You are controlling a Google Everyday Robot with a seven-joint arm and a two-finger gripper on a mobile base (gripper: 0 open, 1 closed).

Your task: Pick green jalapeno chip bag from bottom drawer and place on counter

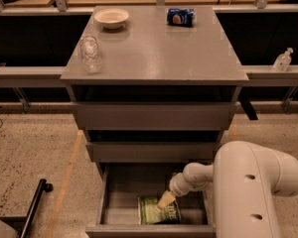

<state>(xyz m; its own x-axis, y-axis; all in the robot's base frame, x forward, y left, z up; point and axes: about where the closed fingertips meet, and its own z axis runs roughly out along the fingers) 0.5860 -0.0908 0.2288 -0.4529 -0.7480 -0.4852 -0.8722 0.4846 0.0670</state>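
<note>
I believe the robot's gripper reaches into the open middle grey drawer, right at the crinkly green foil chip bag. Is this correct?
Not quite: it is the bottom grey drawer, not the middle one. The camera view shows the gripper inside it, right at the crinkly green foil chip bag.

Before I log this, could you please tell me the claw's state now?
Claw: in the bottom drawer, at the green jalapeno chip bag; state cannot be told.

On the counter (159, 53), a bowl (111, 18) sits back left, a crushed can (181, 17) back right and a bottle (90, 53) near the left edge. Below the counter's front, the bottom drawer (120, 192) stands out. The chip bag (156, 212) lies inside, with the tool (165, 200) at its rear edge.
</note>
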